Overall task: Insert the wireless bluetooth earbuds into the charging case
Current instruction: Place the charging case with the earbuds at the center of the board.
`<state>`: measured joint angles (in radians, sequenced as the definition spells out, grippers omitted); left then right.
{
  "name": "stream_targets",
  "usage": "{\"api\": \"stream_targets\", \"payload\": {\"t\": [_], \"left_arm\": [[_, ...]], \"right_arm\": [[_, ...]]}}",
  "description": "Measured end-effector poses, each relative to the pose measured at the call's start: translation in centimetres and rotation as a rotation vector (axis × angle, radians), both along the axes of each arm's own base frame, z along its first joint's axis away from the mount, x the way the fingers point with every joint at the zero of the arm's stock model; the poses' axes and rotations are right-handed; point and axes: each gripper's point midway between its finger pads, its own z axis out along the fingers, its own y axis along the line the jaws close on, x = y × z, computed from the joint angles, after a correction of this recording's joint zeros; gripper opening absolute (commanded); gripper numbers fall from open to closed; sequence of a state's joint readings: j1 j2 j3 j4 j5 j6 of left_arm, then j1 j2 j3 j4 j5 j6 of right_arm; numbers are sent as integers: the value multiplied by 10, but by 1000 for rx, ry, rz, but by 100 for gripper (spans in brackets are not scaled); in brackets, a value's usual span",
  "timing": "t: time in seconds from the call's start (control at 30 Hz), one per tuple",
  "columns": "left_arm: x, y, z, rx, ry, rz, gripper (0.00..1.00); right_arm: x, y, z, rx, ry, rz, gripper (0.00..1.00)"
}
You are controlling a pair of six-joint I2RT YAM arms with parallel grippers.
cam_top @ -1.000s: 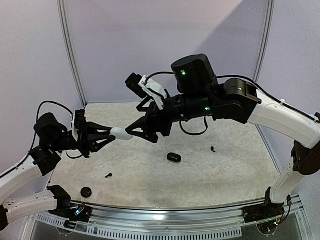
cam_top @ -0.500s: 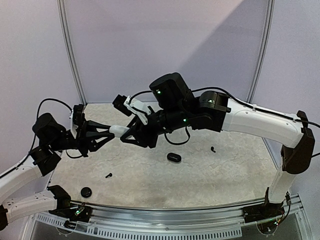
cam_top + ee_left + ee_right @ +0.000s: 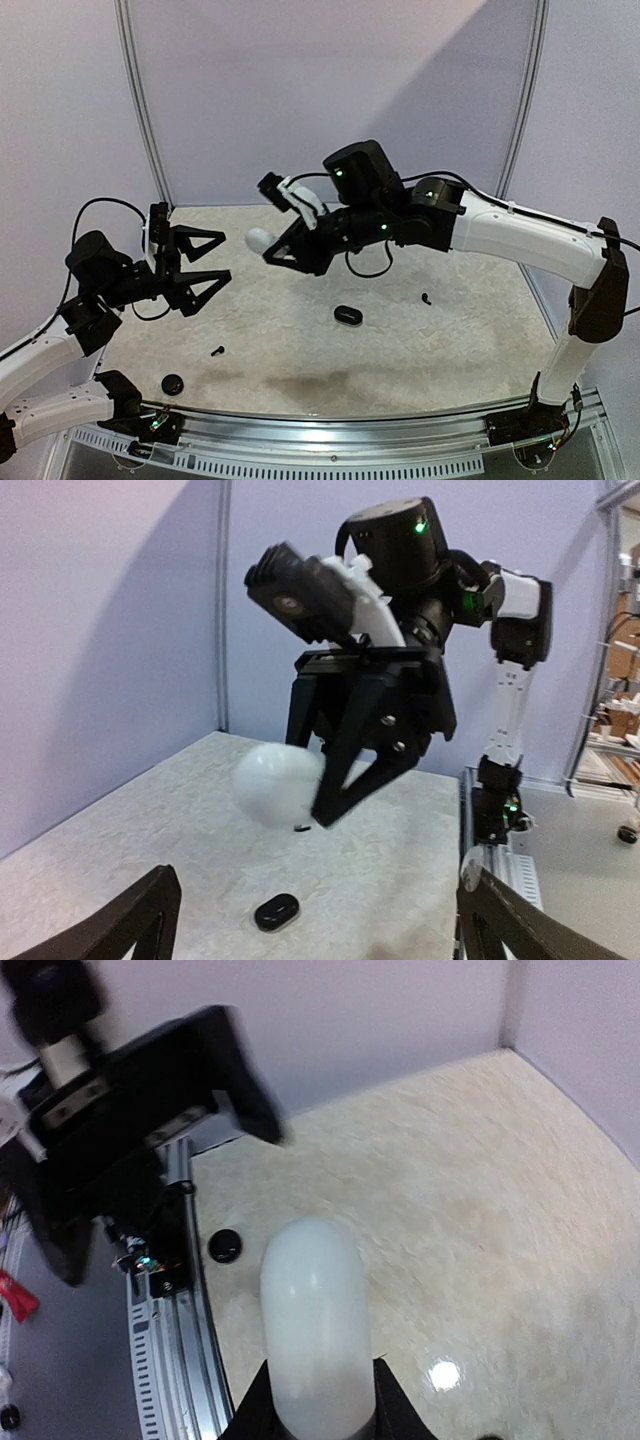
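One black earbud (image 3: 217, 350) lies on the worktop (image 3: 300, 375) on the left side, near the front. Another black earbud (image 3: 427, 298) lies on the right side, a bit further back. The two are well apart. Neither one is in a case, and no gripper is touching them. The white charging case (image 3: 259, 240) is up in the air over the back left part of the worktop, not touching it. It is smooth and round like an egg. The right gripper (image 3: 272, 244) is pinching it by one end, with a black finger pressed on each side. Most of the case sticks out past the fingertips. The right arm (image 3: 520, 235) reaches far across from the right side to hold it there. The left gripper (image 3: 225, 254) is just beside the white charging case and faces it, but it is not touching it. Its two fingers are spread wide apart, one above the other. A small black oval case (image 3: 347, 314) lies flat on the worktop near the middle, between the two earbuds and below the right arm. A little round black thing (image 3: 173, 384) sits at the front left, near the metal rail (image 3: 330, 440) at the edge and close to the earbud on that side. The worktop is pale and speckled, with plain light walls (image 3: 300, 100) behind it.
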<state>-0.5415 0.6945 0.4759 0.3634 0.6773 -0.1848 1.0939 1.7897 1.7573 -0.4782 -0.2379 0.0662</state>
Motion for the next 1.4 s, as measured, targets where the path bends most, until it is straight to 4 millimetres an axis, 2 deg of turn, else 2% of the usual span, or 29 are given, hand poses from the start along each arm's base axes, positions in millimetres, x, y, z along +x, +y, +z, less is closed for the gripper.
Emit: {"api": "stream_targets", "payload": {"t": [0.1, 0.2, 0.3, 0.37, 0.5, 0.67, 0.77, 0.83, 0.9, 0.93, 1.03, 1.13, 1.17, 1.23, 1.27, 1.4], "left_arm": [[17, 7, -5, 2, 36, 107, 99], [35, 16, -14, 11, 83, 220, 99], [50, 27, -26, 24, 145, 322, 99], [58, 34, -39, 36, 200, 386, 99], [68, 47, -61, 64, 296, 474, 99], [74, 58, -76, 84, 362, 539, 99], [76, 63, -81, 92, 377, 564, 99], [78, 65, -83, 96, 382, 578, 99], [79, 67, -85, 99, 386, 587, 99], [79, 68, -85, 100, 388, 591, 99], [80, 69, -86, 101, 389, 597, 99], [80, 70, -86, 101, 389, 600, 99], [81, 70, -86, 102, 388, 600, 99], [80, 70, -86, 108, 382, 598, 99], [80, 69, -87, 116, 375, 595, 99], [75, 64, -88, 217, 309, 548, 99]], "right_arm": [[62, -46, -23, -27, 142, -226, 0], [123, -114, -69, -56, 345, -480, 0], [153, -178, -129, -117, 548, -678, 0], [158, -197, -157, -152, 653, -727, 0], [162, -206, -202, -203, 815, -713, 0], [171, -208, -244, -256, 947, -657, 1], [179, -214, -265, -270, 996, -638, 7], [181, -218, -276, -280, 1027, -631, 17], [185, -219, -279, -272, 1054, -609, 27], [189, -217, -278, -267, 1052, -600, 36], [200, -218, -280, -270, 1037, -595, 47], [207, -220, -280, -277, 1032, -598, 65], [210, -221, -278, -283, 1018, -603, 72], [218, -225, -273, -301, 977, -623, 94], [221, -228, -271, -311, 965, -635, 98], [241, -239, -254, -352, 855, -682, 99]]}}
